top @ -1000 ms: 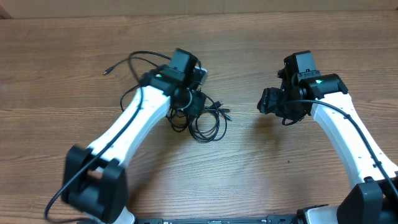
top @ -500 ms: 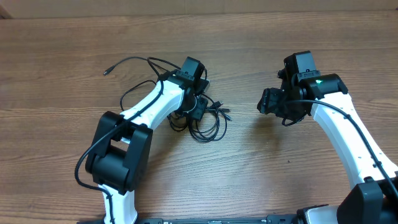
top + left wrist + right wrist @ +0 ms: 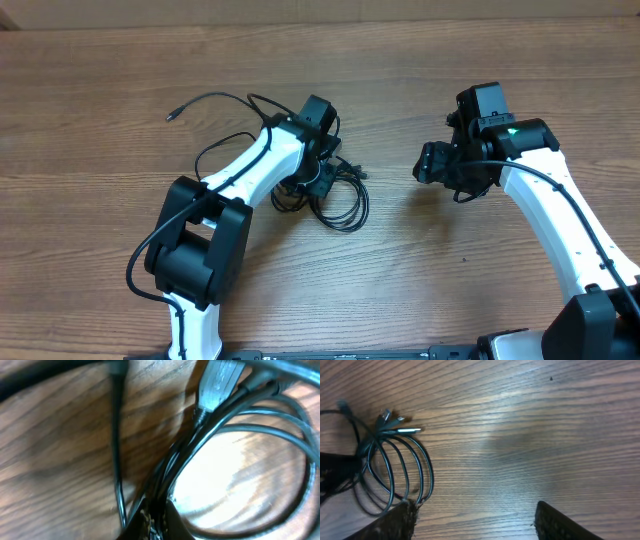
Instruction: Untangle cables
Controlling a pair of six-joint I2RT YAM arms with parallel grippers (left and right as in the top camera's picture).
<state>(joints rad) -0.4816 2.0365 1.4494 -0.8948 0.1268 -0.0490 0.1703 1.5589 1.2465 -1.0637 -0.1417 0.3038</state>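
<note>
A tangle of thin black cables (image 3: 335,195) lies on the wooden table left of centre, with looped coils and small plug ends. One loose end (image 3: 172,115) trails off to the far left. My left gripper (image 3: 318,178) is down in the bundle and shut on several cable strands (image 3: 165,485), with a silver plug (image 3: 215,382) just ahead of it. My right gripper (image 3: 428,162) is open and empty, hovering right of the bundle. In the right wrist view (image 3: 475,520) the cable coils (image 3: 395,470) and plug ends (image 3: 395,422) lie at the left.
The bare wooden table (image 3: 400,270) stretches all around. A thick black wire (image 3: 570,195) runs along my right arm. The far table edge (image 3: 400,22) runs along the top.
My left arm has lowered its gripper into the cable bundle; the loops have stayed in much the same place. The right arm has not moved.
</note>
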